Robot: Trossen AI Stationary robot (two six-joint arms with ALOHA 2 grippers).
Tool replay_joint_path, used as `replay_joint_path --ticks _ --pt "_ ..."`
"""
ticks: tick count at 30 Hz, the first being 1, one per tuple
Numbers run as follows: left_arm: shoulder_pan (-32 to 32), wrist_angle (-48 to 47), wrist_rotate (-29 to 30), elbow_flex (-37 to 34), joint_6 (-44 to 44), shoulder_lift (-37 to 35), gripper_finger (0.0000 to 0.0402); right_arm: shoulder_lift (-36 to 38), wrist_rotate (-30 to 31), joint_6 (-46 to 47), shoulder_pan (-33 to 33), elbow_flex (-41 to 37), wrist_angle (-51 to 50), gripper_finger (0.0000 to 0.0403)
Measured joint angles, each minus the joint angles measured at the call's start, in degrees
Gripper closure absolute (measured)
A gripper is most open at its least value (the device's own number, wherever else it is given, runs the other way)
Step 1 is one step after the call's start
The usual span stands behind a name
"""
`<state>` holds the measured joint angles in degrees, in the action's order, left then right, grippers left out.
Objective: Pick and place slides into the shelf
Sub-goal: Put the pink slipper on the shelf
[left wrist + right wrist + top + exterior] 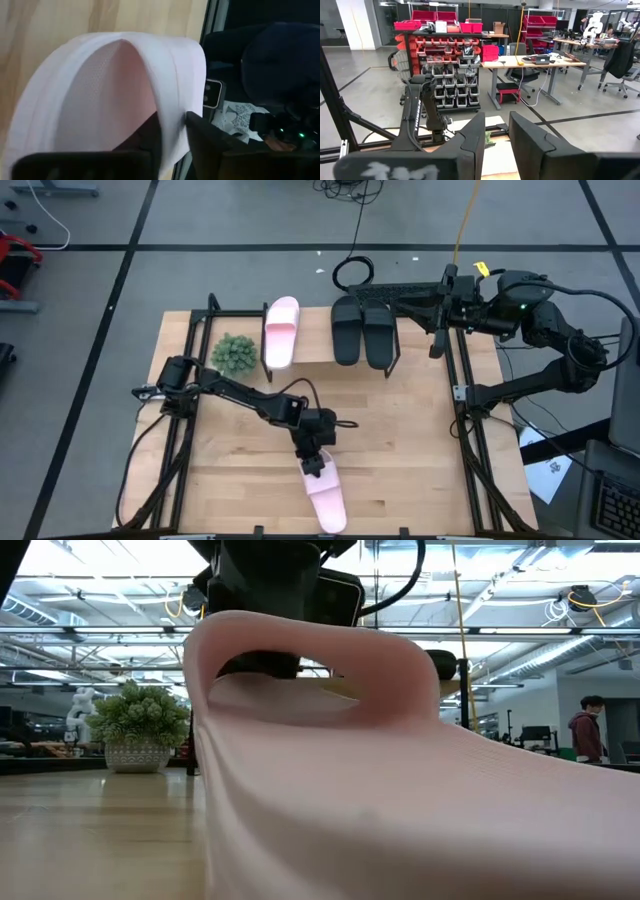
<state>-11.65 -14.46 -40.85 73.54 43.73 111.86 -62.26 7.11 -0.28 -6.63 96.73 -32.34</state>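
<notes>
One light pink slide (327, 498) lies near the table's near edge; in the low view (350, 810) it fills the picture. My left gripper (316, 463) stands over its far end, shut on its strap (125, 75). The other pink slide (280, 332) and the black pair (362, 335) lie side by side on the shelf (315, 345) at the table's far side. My right gripper (440, 315) waits off the far right corner, its fingers (472, 140) a little apart and empty. My left gripper has one side of the slide's wide strap (175, 115) between its fingers, one finger (150, 137) inside the arch and one (210, 142) outside. The fingers come from above, slanting down. Whether the sole is clear of the table I cannot tell.
A small potted plant (235, 355) stands on the table next to the shelf's left end. Black frame rails (470, 440) run along the table's left and right sides. Bare tabletop (400, 420) lies between the shelf and the held slide. A person (585, 730) stands far back in the room.
</notes>
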Motion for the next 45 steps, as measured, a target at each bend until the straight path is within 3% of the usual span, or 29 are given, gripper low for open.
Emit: replay_joint_path --ticks 6,14,18,24,29,35,42,45 --pt "-0.71 1.26 0.49 0.02 0.17 -0.01 0.0392 0.0 0.0 0.0 0.01 -0.01 -0.02 0.0323" --pt "-0.02 -0.63 -2.32 3.89 1.52 -0.31 0.0398 0.0 0.0 0.03 0.0 -0.02 -0.04 0.0323" --pt "0.21 -11.07 -2.52 10.58 -1.68 -2.39 0.0399 0.0 0.0 0.03 0.01 -0.02 -0.06 0.0323" --pt "3.51 -37.83 0.48 25.33 -10.13 -6.59 0.04 0.0 0.0 0.03 0.0 -0.02 -0.08 0.0323" --pt "9.92 -55.75 4.44 40.02 -15.94 -8.59 0.0401 0.0 0.0 0.05 0.02 -0.02 0.9 0.0323" --pt "22.38 -74.89 4.14 52.73 -27.25 -8.44 0.0401 -0.1 0.0 0.04 0.0 -0.02 3.52 0.0323" --pt "37.51 -75.63 -5.15 54.31 -42.24 -8.94 0.0402 -1.5 0.02 0.02 0.0 -0.02 8.61 0.0323" --pt "42.73 -75.45 -5.39 54.36 -47.82 -9.04 0.0402 -2.55 0.08 -0.04 0.0 -0.02 9.14 0.0323"
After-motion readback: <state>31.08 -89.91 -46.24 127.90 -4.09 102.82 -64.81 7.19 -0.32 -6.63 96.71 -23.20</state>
